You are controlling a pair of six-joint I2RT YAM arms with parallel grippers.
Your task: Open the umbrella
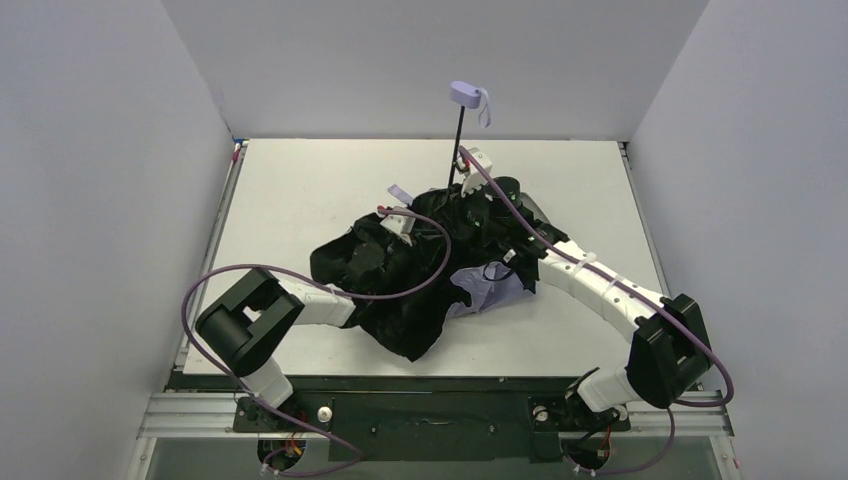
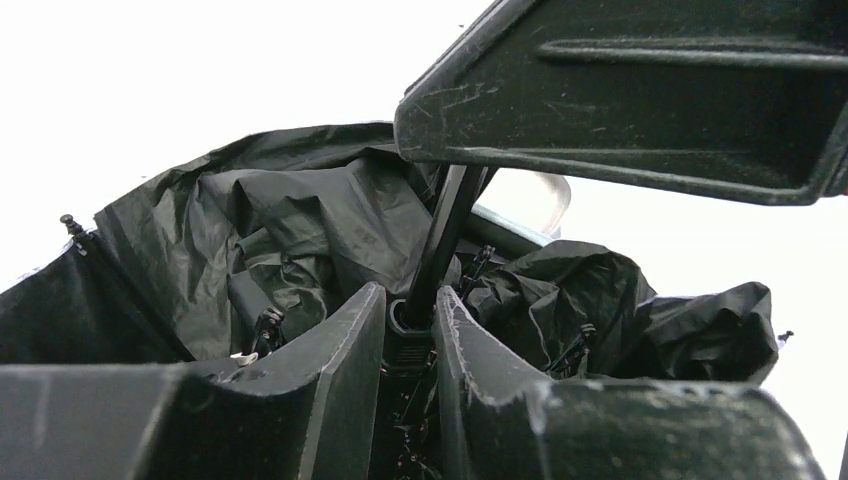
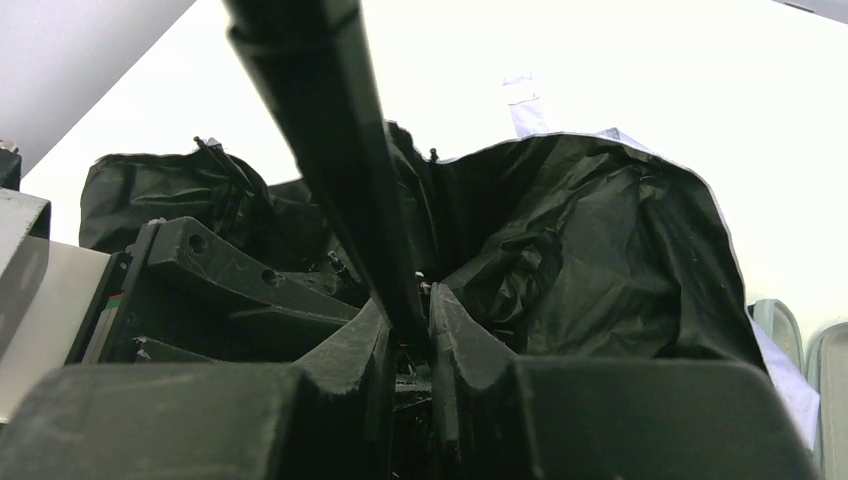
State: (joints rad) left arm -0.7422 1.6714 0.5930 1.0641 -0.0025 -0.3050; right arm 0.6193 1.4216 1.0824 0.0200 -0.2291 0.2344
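Note:
The umbrella (image 1: 400, 285) lies half collapsed mid-table, its black underside up and crumpled, with a pale lavender patch of canopy (image 1: 492, 292) at the front right. Its thin black shaft (image 1: 458, 145) rises to the lavender knob handle (image 1: 466, 93) with its strap. My left gripper (image 1: 402, 222) is part open at the black runner collar (image 2: 410, 322) around the shaft. My right gripper (image 1: 466, 182) is shut on the shaft (image 3: 345, 160) just above, fingertips (image 3: 452, 315) pinching it. The right gripper's body (image 2: 640, 90) fills the top of the left wrist view.
A dark oblong object with a grey edge (image 1: 538, 215) lies on the table behind my right wrist. White walls close in the table on the left, right and back. Purple cables loop over the canopy (image 1: 440, 250). Rib tips (image 2: 70, 222) stick out of the folds.

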